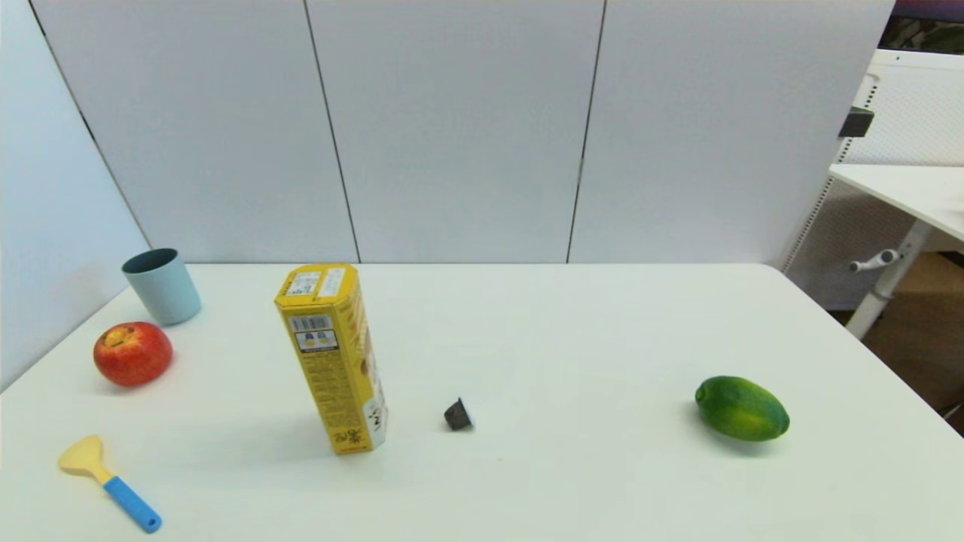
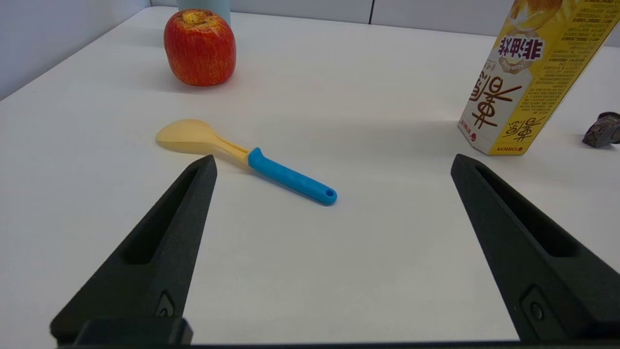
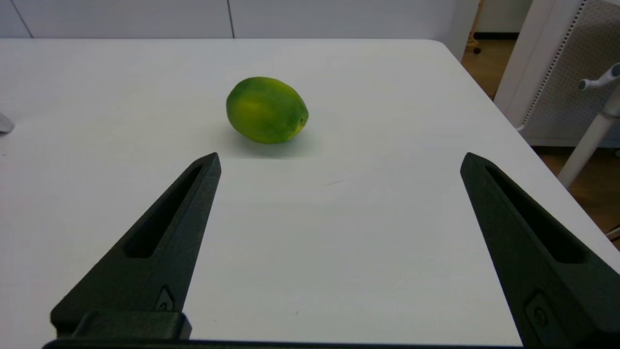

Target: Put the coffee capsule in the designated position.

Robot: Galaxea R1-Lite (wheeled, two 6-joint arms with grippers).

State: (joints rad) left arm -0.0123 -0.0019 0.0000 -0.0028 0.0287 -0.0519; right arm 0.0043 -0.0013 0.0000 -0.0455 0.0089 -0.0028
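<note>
The coffee capsule (image 1: 458, 415) is a tiny dark pod lying on its side on the white table (image 1: 572, 331), just right of a tall yellow carton (image 1: 332, 356). It also shows at the edge of the left wrist view as the capsule (image 2: 602, 130), past the carton (image 2: 528, 77). The designated position has no mark of its own that I can pick out. My left gripper (image 2: 332, 162) is open over bare table near the front left, with nothing between its fingers. My right gripper (image 3: 339, 162) is open near the front right, also holding nothing. Neither arm shows in the head view.
A red apple (image 1: 132, 352) and a light-blue cup (image 1: 162, 285) stand at the far left. A yellow spoon with a blue handle (image 1: 109, 482) lies at the front left. A green fruit (image 1: 742, 408) rests on the right. White panels close off the back.
</note>
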